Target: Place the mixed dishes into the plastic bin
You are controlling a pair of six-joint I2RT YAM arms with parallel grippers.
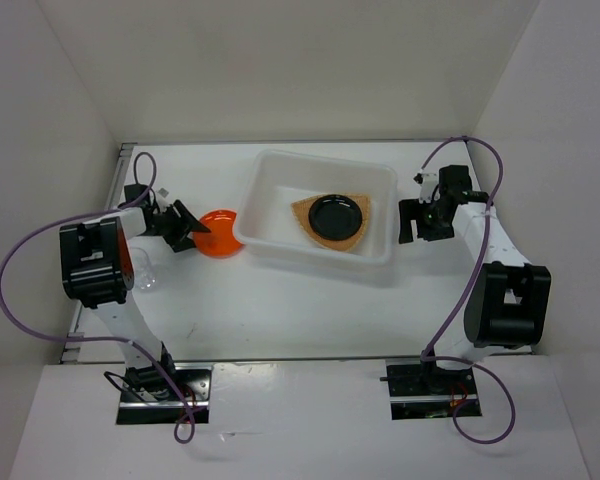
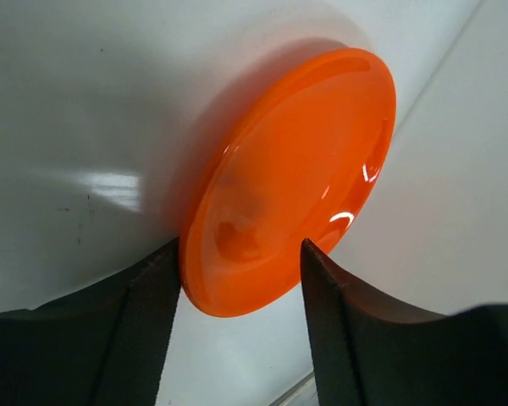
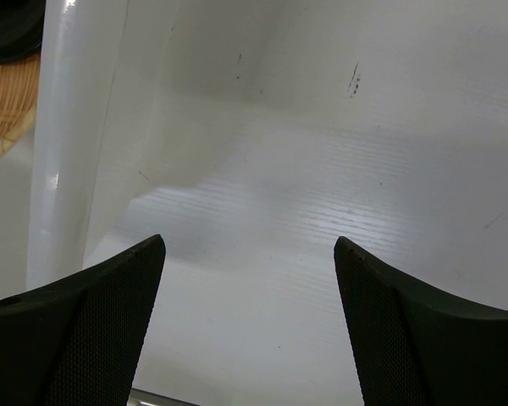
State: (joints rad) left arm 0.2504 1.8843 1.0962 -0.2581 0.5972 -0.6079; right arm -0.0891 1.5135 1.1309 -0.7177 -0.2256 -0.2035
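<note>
The white plastic bin (image 1: 280, 170) stands mid-table. Inside it lies the tan woven plate (image 1: 308, 224) with the small black plate (image 1: 337, 213) on top. The orange plate (image 1: 220, 234) lies on the table against the bin's left wall. My left gripper (image 1: 194, 232) is open, and in the left wrist view (image 2: 241, 245) its fingers stand either side of the orange plate's (image 2: 296, 169) near edge. One clear cup (image 1: 146, 276) stands by the left arm; I see no second cup. My right gripper (image 1: 410, 222) is open and empty just right of the bin; it is also open in its wrist view (image 3: 247, 245).
White walls close in the table on the left, back and right. The right wrist view shows the bin's outer wall (image 3: 76, 127) at the left, with the tan plate (image 3: 8, 101) and the black plate (image 3: 8, 25) beyond it. Purple cables loop beside both arms.
</note>
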